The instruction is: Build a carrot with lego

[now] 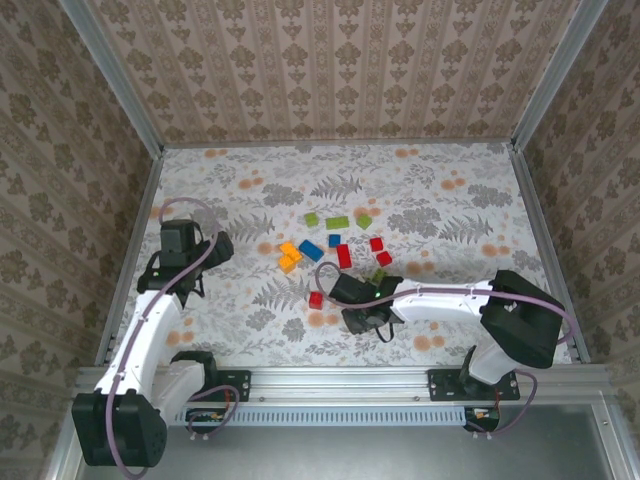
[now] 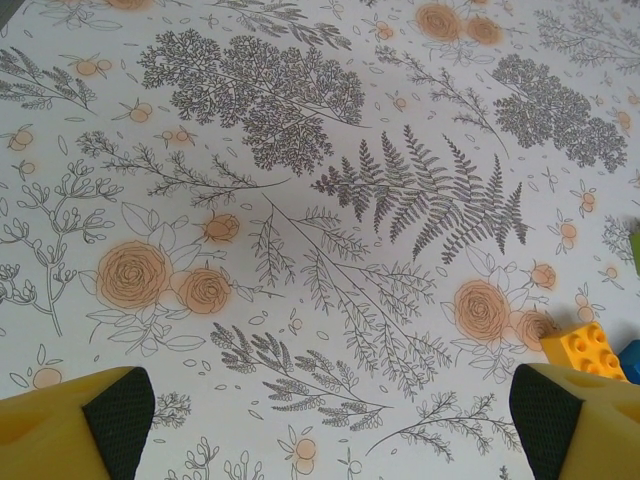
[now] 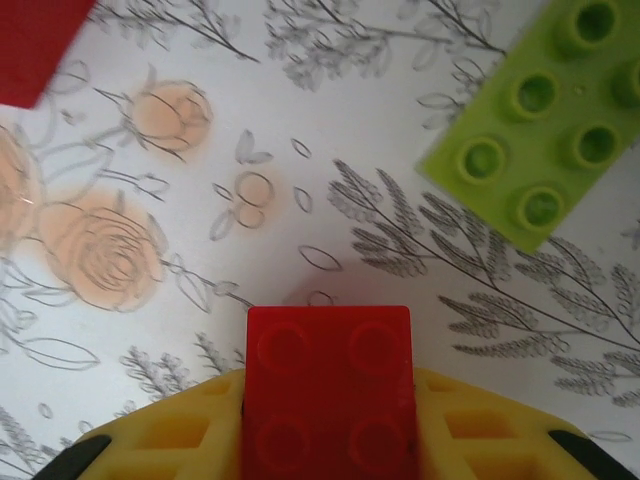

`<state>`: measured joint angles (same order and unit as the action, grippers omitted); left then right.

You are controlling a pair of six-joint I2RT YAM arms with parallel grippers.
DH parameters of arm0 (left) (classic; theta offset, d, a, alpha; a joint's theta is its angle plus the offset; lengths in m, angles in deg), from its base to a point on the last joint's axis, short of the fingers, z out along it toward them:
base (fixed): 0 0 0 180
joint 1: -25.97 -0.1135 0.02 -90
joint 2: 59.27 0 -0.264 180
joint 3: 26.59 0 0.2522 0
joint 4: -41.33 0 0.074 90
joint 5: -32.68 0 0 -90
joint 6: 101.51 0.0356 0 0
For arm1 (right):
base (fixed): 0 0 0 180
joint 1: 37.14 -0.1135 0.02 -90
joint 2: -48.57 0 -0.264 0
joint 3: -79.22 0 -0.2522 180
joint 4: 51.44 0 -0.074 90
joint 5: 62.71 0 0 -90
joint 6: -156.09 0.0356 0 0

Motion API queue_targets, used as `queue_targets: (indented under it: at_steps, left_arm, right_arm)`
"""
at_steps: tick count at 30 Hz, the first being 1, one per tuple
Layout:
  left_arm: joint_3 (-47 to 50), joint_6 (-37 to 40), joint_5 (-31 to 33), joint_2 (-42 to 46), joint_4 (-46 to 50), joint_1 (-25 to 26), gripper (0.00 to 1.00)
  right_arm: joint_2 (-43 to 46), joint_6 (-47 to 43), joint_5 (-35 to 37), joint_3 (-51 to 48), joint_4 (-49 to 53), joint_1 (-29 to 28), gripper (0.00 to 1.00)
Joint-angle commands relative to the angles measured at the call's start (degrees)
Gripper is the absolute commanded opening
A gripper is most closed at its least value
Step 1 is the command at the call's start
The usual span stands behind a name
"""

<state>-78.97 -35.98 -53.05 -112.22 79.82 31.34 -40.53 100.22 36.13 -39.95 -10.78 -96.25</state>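
Note:
My right gripper [image 3: 328, 420] is shut on a red square lego brick [image 3: 328, 385], studs up, just above the table. Ahead of it to the right lies a light green oblong brick [image 3: 545, 130], and a red brick [image 3: 35, 45] sits at the far left. From above, my right gripper [image 1: 358, 292] is just below the loose cluster of red [image 1: 344, 256], blue [image 1: 311, 250], orange [image 1: 289, 250] and green [image 1: 337, 222] bricks. My left gripper [image 1: 190, 245] hangs open at the left, with nothing between its yellow fingers [image 2: 70, 425]. The carrot is out of view; no joined stack shows.
An orange brick [image 2: 587, 350] and a blue brick's edge [image 2: 630, 362] lie to the right of my left fingers. A lone red brick [image 1: 316, 299] sits left of my right gripper. Patterned walls with metal rails [image 1: 135, 230] enclose the floral table.

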Motion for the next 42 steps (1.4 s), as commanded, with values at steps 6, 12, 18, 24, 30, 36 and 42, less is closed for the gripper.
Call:
queue_targets:
  at_steps: [6,12,18,24,30,36,42]
  left_arm:
    - [-1.4,0.5,2.3,-0.2,-0.1,0.9,0.95]
    - [-1.6,0.6,2.7,-1.1,-0.3,1.3,0.95]
    - [-1.7,0.6,2.9,-1.5,-0.4,1.6,0.95]
    - [-1.7,0.6,3.1,-1.2,-0.2,1.7,0.95]
    - [-1.7,0.7,3.1,-1.0,0.0,1.8,0.95]
    - [-1.8,0.8,3.1,-1.0,-0.1,1.9,0.95]
    - [-1.9,0.7,3.2,-1.1,-0.1,2.0,0.95]
  right_arm:
    - [-6.1,1.9,1.9,1.4,-5.0,-1.1,0.33]
    - [-8.2,2.3,2.7,2.1,-4.8,-1.7,0.42]
    - [-7.3,2.1,2.4,2.4,-4.0,-1.8,0.51]
    - [-7.3,1.7,2.2,3.1,-3.2,-1.8,0.48]
    - [-7.4,1.9,2.6,3.5,-2.9,-1.8,0.45]
    - [-6.6,2.2,2.3,3.1,-3.2,-1.8,0.46]
    - [-5.8,1.8,2.1,3.5,-2.6,-1.8,0.47]
